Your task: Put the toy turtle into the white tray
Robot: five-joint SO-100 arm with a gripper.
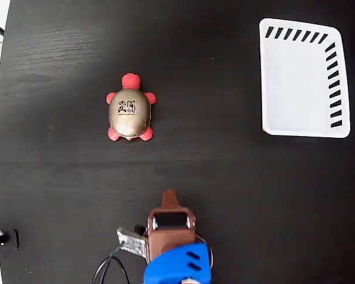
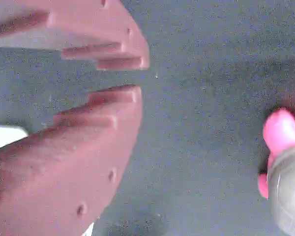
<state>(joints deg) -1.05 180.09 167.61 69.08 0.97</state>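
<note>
Tool: the brown two-finger tool (image 1: 169, 196) sits at the bottom middle of the fixed view, its tip toward the top of the picture, on a blue-and-brown arm (image 1: 178, 263).
Tool state: in the wrist view the two brown fingers (image 2: 108, 105) stand a little apart, a narrow strip of dark surface showing between their tips; nothing is between them. From the fixed view alone the gap cannot be made out.
Tool height: whether the tips touch the tabletop cannot be told.
Cable: a dark cable (image 1: 109, 269) loops on the tabletop just left of the arm.
Tabletop: black with a faint wood grain (image 1: 225, 189); it carries both task things.
Turtle: the toy turtle (image 1: 130, 110) rests on the tabletop above the tool and a little to the left in the fixed view, clear of the tool. Its gold-beige shell faces up with a dark printed mark on top; the red head is at the far end, away from the arm, and four red feet stick out at the corners.
Turtle in the wrist view: only part shows at the right edge (image 2: 285, 162), a pink-red foot and a bit of grey-looking shell, apart from the fingers.
Tray: the white tray (image 1: 334, 121) lies at the top right of the fixed view, well apart from the turtle and the tool. Dark slits run along its top and right sides. Nothing lies in it.
</note>
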